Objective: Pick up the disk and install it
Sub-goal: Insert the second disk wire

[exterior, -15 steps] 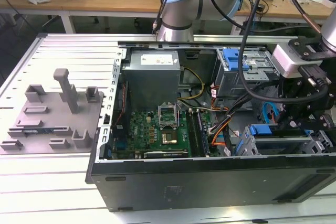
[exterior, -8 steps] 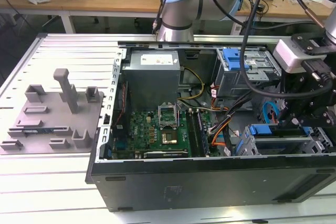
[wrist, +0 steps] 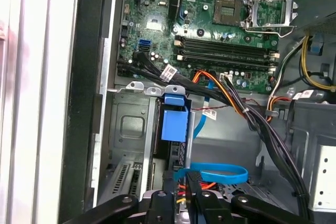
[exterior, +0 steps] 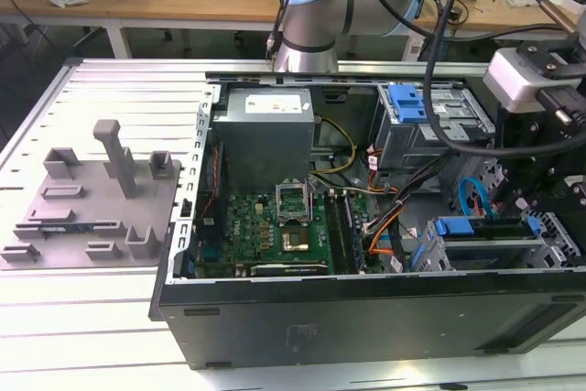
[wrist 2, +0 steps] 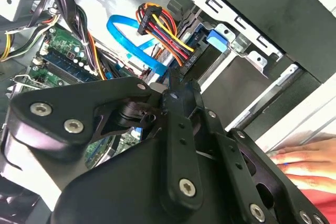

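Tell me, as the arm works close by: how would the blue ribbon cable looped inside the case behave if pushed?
The blue cable is thin, flat and loosely looped, so it would probably bend aside, not resist. It runs in beside the coloured wire bundle, so it would likely tug there rather than slide free.

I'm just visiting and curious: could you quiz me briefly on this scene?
1. True or false: the grey fixture plate lies inside the computer case.
2. The looped flat cable near the gripper is: A red, B blue, C green?
3. Fill in: in the second wrist view, a person's ____ lies outside the case.
Key: 1 false; 2 B; 3 hand.
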You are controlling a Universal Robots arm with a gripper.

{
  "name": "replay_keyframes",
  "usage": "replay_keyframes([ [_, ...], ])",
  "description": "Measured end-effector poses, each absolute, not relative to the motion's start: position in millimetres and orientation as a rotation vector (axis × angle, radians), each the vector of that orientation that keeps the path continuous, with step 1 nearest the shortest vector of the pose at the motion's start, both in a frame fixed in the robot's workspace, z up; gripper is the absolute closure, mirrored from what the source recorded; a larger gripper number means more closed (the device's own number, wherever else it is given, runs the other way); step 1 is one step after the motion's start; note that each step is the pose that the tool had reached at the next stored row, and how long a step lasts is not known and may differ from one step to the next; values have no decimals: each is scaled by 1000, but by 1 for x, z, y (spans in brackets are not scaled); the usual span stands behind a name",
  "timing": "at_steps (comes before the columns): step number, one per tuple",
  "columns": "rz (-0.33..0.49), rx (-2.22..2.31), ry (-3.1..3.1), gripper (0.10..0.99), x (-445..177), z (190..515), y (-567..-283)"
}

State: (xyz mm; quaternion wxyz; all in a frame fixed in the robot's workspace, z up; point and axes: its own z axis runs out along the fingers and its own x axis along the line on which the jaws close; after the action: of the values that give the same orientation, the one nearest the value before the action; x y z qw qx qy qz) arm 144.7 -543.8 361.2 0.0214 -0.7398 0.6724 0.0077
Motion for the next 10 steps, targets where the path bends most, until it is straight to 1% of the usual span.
replay_keyframes([
  [5,20,-2295,2085,863,141,364,-540],
  [7,15,-2295,2086,980,135,365,-537],
  [10,10,-2294,2084,980,131,365,-536],
])
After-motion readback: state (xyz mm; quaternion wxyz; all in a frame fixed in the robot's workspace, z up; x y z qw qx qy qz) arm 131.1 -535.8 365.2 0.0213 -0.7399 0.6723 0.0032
